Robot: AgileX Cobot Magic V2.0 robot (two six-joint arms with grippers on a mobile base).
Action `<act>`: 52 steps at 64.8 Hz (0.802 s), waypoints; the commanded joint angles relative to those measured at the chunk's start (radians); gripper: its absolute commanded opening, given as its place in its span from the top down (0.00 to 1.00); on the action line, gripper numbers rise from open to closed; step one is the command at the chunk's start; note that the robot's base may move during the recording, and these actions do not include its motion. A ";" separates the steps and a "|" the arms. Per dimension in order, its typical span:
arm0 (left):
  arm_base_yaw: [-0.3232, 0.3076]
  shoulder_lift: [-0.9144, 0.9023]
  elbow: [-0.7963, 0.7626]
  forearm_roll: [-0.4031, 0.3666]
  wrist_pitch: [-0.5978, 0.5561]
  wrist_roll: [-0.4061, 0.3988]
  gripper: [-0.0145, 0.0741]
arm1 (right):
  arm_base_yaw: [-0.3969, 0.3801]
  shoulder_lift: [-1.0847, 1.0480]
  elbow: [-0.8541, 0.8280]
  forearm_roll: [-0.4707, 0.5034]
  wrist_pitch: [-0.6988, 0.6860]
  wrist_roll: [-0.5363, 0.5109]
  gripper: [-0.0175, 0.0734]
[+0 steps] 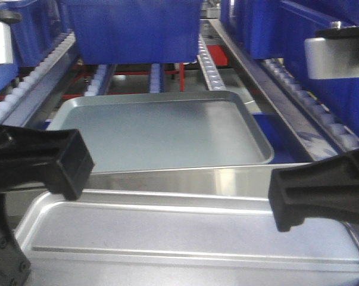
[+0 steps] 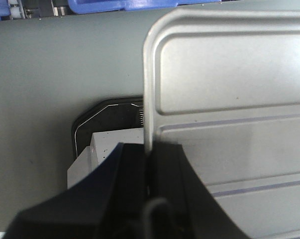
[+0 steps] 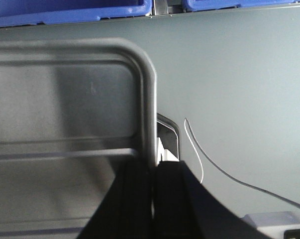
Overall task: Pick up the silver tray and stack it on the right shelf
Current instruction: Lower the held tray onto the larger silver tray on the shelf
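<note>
I hold the silver tray (image 1: 185, 238) level at both short ends; two long ridges run across its floor. My left gripper (image 1: 69, 161) is shut on its left rim, which stands between the closed jaws in the left wrist view (image 2: 150, 149). My right gripper (image 1: 289, 199) is shut on its right rim, also seen in the right wrist view (image 3: 154, 167). The tray (image 2: 229, 99) (image 3: 65, 109) hangs just in front of and above the right shelf's broad brushed-steel front bar (image 1: 227, 179). White rollers (image 1: 210, 68) run up the sloping rails.
A larger, duller grey tray (image 1: 161, 128) with a smooth floor lies on the rack just behind the bar. Blue bins (image 1: 134, 27) stand further up the rack. Roller rails (image 1: 24, 86) (image 1: 313, 104) flank the grey tray. A thin white wire (image 3: 199, 159) lies below my right gripper.
</note>
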 commanded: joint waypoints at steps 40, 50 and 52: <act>-0.002 -0.021 -0.016 0.055 0.140 0.020 0.95 | -0.011 -0.023 -0.010 -0.077 0.264 -0.004 0.75; -0.002 -0.021 -0.016 0.055 0.140 0.020 0.95 | -0.011 -0.023 -0.010 -0.077 0.264 -0.004 0.75; -0.002 -0.021 -0.016 0.055 0.140 0.020 0.95 | -0.011 -0.023 -0.010 -0.077 0.264 -0.004 0.75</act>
